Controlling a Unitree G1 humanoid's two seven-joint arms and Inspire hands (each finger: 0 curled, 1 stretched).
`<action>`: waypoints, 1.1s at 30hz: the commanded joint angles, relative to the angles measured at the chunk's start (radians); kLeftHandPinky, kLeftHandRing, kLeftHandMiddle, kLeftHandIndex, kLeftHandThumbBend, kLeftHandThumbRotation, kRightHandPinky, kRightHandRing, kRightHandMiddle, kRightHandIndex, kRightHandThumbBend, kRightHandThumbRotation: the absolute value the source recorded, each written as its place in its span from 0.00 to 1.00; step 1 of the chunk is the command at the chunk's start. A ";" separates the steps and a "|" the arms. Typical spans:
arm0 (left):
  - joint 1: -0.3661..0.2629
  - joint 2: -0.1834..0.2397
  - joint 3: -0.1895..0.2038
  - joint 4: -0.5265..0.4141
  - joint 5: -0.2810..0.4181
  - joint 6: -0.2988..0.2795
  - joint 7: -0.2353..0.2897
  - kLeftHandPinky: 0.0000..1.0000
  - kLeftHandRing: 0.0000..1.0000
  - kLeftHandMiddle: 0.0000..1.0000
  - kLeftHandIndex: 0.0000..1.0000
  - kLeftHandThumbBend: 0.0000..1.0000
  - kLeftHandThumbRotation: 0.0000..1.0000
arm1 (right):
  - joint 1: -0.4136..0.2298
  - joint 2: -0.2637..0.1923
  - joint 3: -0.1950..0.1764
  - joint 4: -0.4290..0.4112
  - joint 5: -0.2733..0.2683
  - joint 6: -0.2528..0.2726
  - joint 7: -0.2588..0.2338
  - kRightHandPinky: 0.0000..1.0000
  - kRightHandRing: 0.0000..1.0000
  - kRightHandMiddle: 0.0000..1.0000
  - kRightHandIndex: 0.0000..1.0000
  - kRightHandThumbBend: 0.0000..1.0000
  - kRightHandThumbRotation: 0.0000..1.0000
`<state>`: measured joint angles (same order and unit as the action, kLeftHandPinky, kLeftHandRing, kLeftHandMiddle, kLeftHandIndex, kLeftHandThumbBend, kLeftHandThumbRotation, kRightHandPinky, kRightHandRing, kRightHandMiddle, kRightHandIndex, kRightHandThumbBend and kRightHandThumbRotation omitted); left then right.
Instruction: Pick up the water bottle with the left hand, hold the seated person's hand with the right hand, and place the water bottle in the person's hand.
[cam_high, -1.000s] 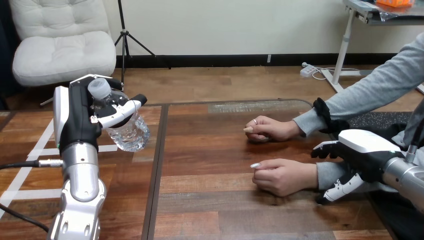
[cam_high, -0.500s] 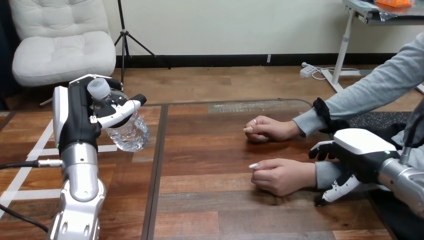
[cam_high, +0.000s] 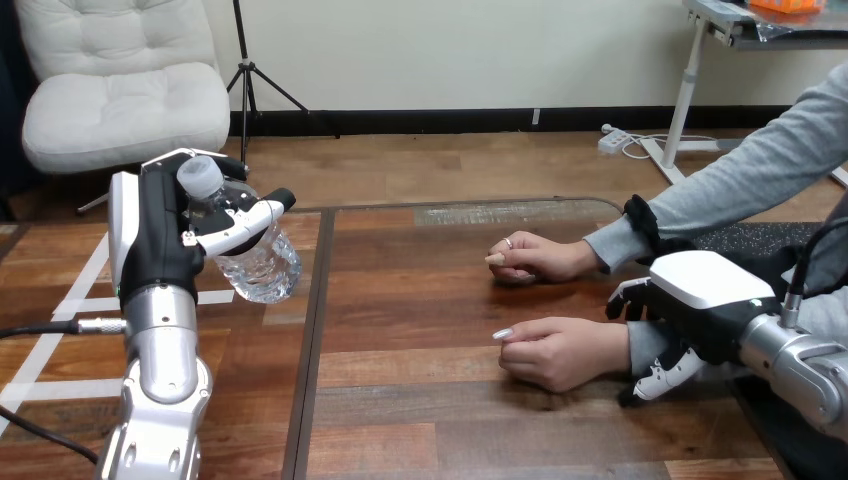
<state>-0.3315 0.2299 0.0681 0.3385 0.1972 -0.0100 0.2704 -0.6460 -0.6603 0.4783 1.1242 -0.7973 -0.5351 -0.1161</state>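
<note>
A clear plastic water bottle (cam_high: 255, 262) with a white cap hangs above the table's left part, tilted, with my left hand (cam_high: 165, 235) shut round it. Two hands of the person rest on the table at the right: the far hand (cam_high: 535, 258) and the near hand (cam_high: 560, 352), both loosely curled. My right hand (cam_high: 690, 305) sits at the wrist of the near hand, fingers spread above and below the grey sleeve. I cannot tell if it touches the wrist.
The wooden table (cam_high: 420, 420) has a dark seam (cam_high: 312, 340) running front to back left of the middle. White tape lines (cam_high: 60, 320) mark its left part. A dark mat (cam_high: 740, 240) lies at the right edge under the person's arms.
My right hand has slid left along the person's near forearm toward the wrist. The left hand with the bottle has stayed in place.
</note>
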 joint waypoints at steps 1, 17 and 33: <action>-0.035 0.000 0.013 -0.100 0.003 -0.004 0.002 0.36 0.43 0.47 0.47 0.69 0.00 | -0.099 0.025 0.012 0.014 -0.006 0.007 -0.029 0.60 0.68 0.71 0.72 1.00 0.27; -0.034 0.002 0.015 -0.097 0.003 -0.008 -0.001 0.36 0.43 0.47 0.47 0.69 0.00 | -0.113 0.044 0.011 0.026 0.013 0.001 -0.011 0.53 0.62 0.65 0.66 1.00 0.15; -0.029 -0.003 0.019 -0.101 -0.007 -0.014 -0.008 0.36 0.43 0.47 0.47 0.68 0.00 | -0.116 0.054 0.005 0.027 0.030 -0.005 0.012 0.49 0.59 0.62 0.61 0.95 0.10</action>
<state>-0.3213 0.2254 0.0743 0.3096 0.1941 0.0010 0.2634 -0.6857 -0.6267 0.4912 1.1460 -0.7895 -0.5382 -0.1054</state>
